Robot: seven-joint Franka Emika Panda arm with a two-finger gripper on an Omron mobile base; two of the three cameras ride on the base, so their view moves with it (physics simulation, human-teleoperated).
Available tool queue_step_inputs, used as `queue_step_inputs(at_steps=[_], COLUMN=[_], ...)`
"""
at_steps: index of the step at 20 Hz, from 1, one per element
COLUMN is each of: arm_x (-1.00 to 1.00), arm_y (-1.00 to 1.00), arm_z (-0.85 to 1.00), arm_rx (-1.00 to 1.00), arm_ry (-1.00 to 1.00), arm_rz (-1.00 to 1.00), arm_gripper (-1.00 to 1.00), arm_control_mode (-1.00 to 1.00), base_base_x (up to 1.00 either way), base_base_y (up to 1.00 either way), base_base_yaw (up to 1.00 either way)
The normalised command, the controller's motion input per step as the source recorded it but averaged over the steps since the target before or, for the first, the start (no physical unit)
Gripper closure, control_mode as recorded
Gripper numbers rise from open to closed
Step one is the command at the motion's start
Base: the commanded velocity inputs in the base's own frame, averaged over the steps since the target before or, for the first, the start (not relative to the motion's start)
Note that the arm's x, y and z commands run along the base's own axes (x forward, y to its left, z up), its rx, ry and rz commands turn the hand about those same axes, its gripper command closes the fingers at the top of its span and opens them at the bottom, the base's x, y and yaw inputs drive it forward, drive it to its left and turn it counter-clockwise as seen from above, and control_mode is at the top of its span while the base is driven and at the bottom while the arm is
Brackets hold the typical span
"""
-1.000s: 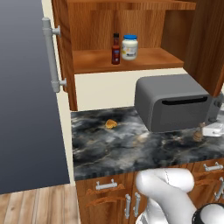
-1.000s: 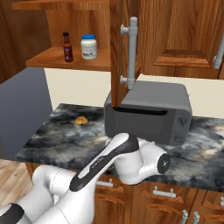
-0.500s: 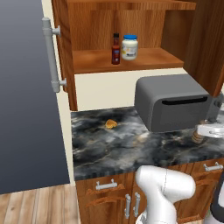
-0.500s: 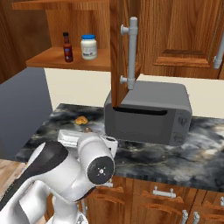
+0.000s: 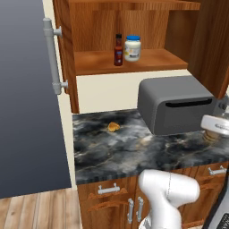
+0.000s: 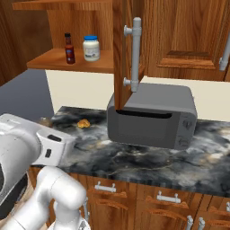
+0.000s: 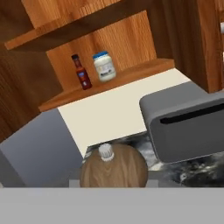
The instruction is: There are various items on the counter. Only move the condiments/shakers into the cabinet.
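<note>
Two condiments we see already up on the cabinet shelf [image 5: 147, 62]: the red sauce bottle [image 5: 118, 50] with its black cap stands upright, and the blue-lidded white jar [image 5: 132, 48] sits just beside it, toward the toaster oven side. Same pair reads clearly in the right base view, bottle left of jar, near the shelf's front edge. The cabinet door [image 6: 123, 49] hangs open, its pale handle [image 6: 134, 54] facing us in that view.

Down on the counter [image 5: 116, 152] we spot the orange-tan food lump [image 5: 113, 126], alone on the dark marbled stone, well apart from the grey toaster oven [image 5: 176, 109]. In the right base view the lump lies left of the oven, near the back wall.

Third condiment, the brown shaker [image 7: 114, 169]: in the hand view we see it from very close, a rounded wooden body with a small pale knob on top, right at the bottom of the view where the gripper's tips should be. The tips themselves we cannot make out, so we cannot tell whether the jaws are clamped on it or merely near it. In the left base view, the pale rounded object [image 5: 217, 124] at the right edge, by the oven's corner, is our gripper.

Wooden drawers [image 5: 112, 197] with silver handles run under the counter.
</note>
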Motion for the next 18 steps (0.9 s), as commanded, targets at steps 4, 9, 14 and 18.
queue_step_inputs(at_steps=[4,9,14,18], arm_x=[-0.47,0.01,0.24,-0.02], arm_y=[0.38,0.05,0.11,0.00], arm_z=[1.00,1.00,0.19,-0.03], arm_rx=[-0.08,-0.03,-0.03,0.02], arm_ry=[0.13,0.33,0.07,-0.10], arm_rz=[-0.25,-0.23,-0.01,0.32], arm_gripper=[1.00,1.00,1.00,1.00], arm_control_mode=[-1.00,-1.00,-1.00,-1.00], base_base_x=[0.00,0.00,0.00,0.00], base_base_y=[0.00,0.00,0.00,0.00], base_base_yaw=[0.00,0.00,0.00,0.00])
